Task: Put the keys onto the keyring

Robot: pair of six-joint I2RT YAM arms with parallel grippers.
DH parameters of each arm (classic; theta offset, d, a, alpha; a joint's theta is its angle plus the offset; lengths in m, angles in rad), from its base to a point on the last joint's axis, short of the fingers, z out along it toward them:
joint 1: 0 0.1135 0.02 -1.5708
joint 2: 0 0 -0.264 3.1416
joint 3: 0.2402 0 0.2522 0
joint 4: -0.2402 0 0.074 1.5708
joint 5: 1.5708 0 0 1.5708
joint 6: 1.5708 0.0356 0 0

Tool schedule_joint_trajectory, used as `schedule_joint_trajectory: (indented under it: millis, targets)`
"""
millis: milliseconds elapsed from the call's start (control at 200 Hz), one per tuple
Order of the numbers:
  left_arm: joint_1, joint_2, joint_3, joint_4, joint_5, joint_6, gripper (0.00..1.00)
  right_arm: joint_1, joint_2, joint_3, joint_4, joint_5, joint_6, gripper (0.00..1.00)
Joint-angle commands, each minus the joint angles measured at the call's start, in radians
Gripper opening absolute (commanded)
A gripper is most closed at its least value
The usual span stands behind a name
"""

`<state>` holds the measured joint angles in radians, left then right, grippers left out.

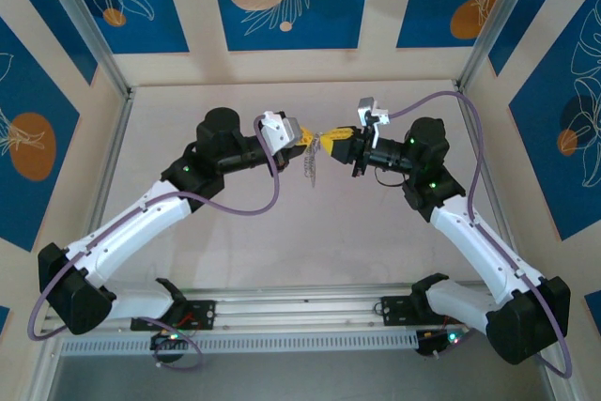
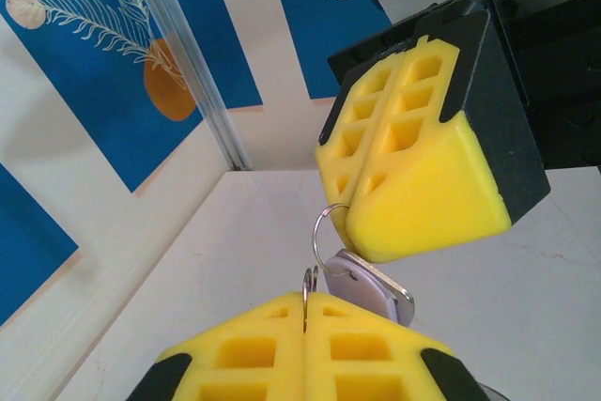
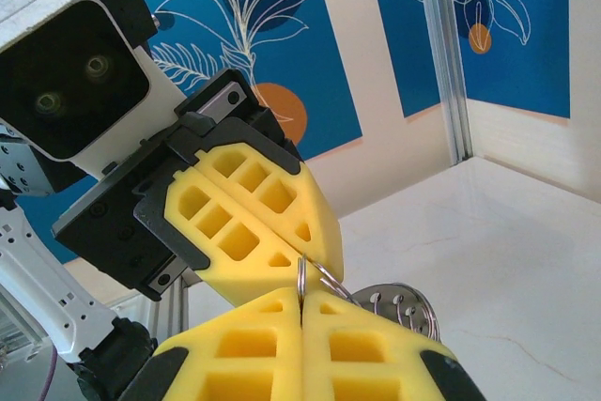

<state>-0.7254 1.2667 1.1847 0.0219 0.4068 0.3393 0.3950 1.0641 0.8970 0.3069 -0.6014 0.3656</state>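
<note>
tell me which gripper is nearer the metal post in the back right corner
Right. The right gripper lies toward the post from where the two meet; the left gripper faces it from the far side.

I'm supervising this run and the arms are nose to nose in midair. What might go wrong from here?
1. The left gripper and right gripper, both shut, seem to pinch the thin keyring by its edge; it may slip and fall to the table with the key.
2. The grippers sit almost tip to tip, so a small inward move might jam them together.
</note>
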Motion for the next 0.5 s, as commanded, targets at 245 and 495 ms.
schedule_joint_trajectory:
  millis: [245,495]
  targets:
    - [-0.022,0.009,0.008,0.065,0.013,-0.014,0.00,-0.001,0.034,0.029,0.041,0.002,0.003,0.00]
    - [-0.025,0.007,0.006,0.076,0.016,-0.020,0.00,-0.022,0.034,0.011,0.038,0.019,0.011,0.00]
